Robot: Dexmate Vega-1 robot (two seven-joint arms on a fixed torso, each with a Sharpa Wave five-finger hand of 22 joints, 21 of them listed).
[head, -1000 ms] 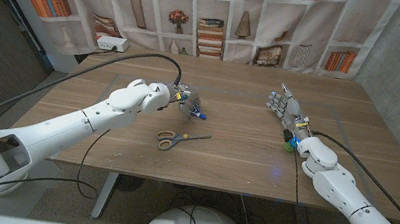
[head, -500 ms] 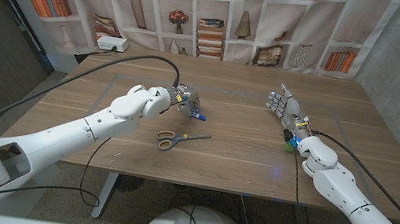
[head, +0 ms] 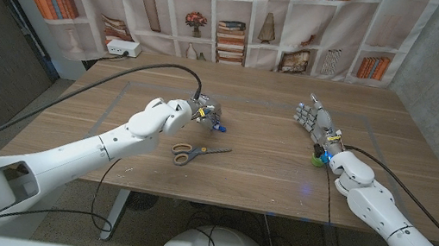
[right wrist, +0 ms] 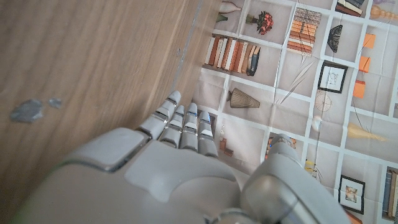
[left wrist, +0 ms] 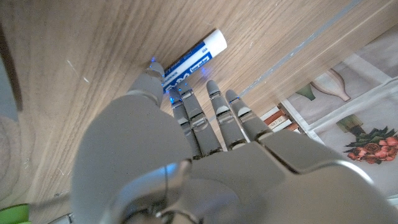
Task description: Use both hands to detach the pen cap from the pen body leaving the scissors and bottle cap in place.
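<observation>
Pen (left wrist: 189,60): white barrel with blue print, lying on the wooden tabletop (head: 266,161), fingertips of left hand (head: 203,113) at its near end; fingers (left wrist: 217,107) extended, not wrapped round it. Scissors (head: 197,151): orange handles, flat, just in front of left hand. Bottle cap (head: 317,162): green, beside right wrist. Right hand (head: 313,120): fingers spread, holding nothing.
</observation>
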